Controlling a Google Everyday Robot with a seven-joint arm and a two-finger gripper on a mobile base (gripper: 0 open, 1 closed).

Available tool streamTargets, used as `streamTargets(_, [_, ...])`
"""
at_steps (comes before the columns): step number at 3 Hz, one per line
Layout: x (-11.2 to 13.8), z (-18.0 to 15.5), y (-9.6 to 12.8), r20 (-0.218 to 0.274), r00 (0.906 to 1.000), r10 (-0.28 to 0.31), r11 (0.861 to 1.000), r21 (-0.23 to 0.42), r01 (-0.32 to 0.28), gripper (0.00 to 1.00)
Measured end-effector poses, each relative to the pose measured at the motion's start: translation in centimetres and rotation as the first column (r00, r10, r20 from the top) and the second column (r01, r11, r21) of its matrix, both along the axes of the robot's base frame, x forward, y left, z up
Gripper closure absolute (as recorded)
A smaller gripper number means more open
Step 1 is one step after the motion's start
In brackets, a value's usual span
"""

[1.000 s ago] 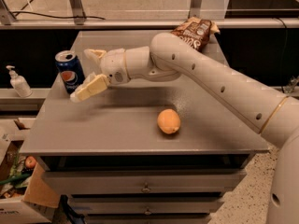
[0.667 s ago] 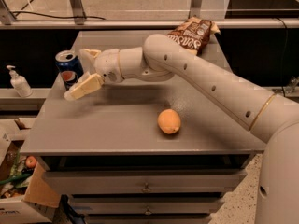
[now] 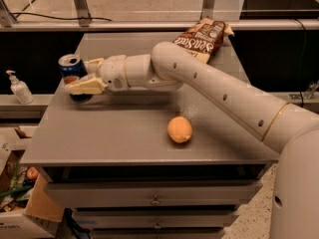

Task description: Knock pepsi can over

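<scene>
The brown snack bag (image 3: 204, 38), well beyond the gripper (image 3: 78, 76) at the table's (image 3: 124, 133) far edge, bears large white script lettering that cannot be read for certain. The pepsi can (image 3: 71, 66), right at the gripper's spread fingers, shows only a red patch of its logo and no legible words.

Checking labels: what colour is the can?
The can is blue, silver top; camera view. Open claw beside it.
</scene>
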State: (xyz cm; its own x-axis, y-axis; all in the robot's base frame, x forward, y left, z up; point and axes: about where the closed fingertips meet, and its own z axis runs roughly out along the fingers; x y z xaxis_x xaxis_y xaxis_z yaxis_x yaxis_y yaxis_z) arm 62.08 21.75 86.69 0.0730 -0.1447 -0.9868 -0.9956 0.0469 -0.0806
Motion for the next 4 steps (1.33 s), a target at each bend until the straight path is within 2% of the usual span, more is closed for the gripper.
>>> streamTargets(1, [0.0, 0.0, -0.8, -0.008, 0.9997, -0.025, 1.0, 0.01, 0.025, 0.64])
streamTargets(2, [0.4, 1.7, -2.9, -0.018, 0.999, -0.04, 0.999, 0.024, 0.041, 0.88])
streamTargets(3, [0.9, 4.6, -5.8, -0.002, 0.999, -0.044, 0.999, -0.013, 0.044, 1.0])
streamTargets(4, [1.2, 5.5, -9.2, -0.002, 0.9997, -0.024, 0.992, -0.123, 0.024, 1.0])
